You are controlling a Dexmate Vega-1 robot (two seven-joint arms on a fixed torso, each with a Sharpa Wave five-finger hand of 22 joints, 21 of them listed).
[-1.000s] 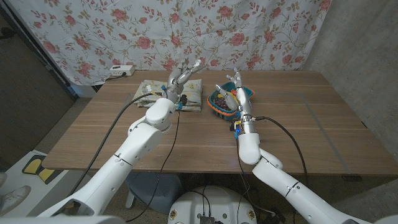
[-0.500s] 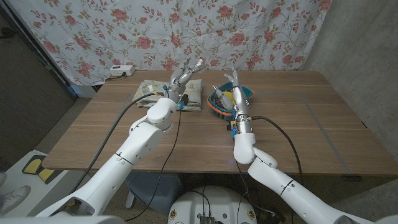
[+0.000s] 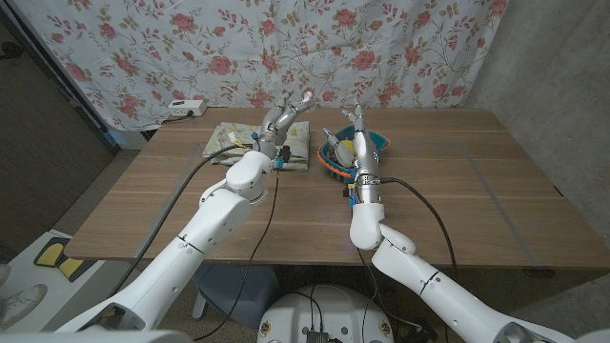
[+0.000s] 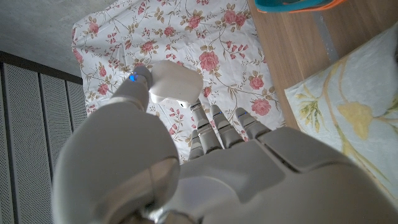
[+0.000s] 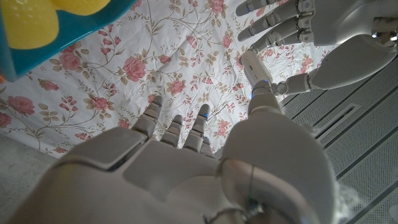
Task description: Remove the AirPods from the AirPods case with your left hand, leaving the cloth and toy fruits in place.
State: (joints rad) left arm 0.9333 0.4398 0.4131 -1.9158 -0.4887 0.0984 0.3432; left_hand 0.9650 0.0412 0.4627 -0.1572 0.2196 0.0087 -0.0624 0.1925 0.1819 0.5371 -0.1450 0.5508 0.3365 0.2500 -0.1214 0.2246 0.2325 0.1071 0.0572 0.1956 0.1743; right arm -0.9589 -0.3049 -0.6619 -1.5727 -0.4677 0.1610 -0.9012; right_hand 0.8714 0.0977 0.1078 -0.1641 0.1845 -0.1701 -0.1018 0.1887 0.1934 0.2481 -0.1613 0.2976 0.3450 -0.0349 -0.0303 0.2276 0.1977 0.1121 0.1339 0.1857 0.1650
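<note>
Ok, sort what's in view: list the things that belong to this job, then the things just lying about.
Job:
- AirPods case, pinched in the raised left hand
- cloth, to stay put
- toy fruits, to stay put

Lying about:
- basket holding the fruits
- white box at the table's far edge
- right hand, raised by the basket, holding nothing

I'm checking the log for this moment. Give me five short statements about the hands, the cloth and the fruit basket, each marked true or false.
1. The left hand holds a white object. True.
2. The cloth lies under the fruit basket. False: it lies beside the basket, under the left hand.
3. The right hand is raised by the basket. True.
4. The basket is red. False: it is blue.
5. A yellow toy fruit sits in the basket. True.
</note>
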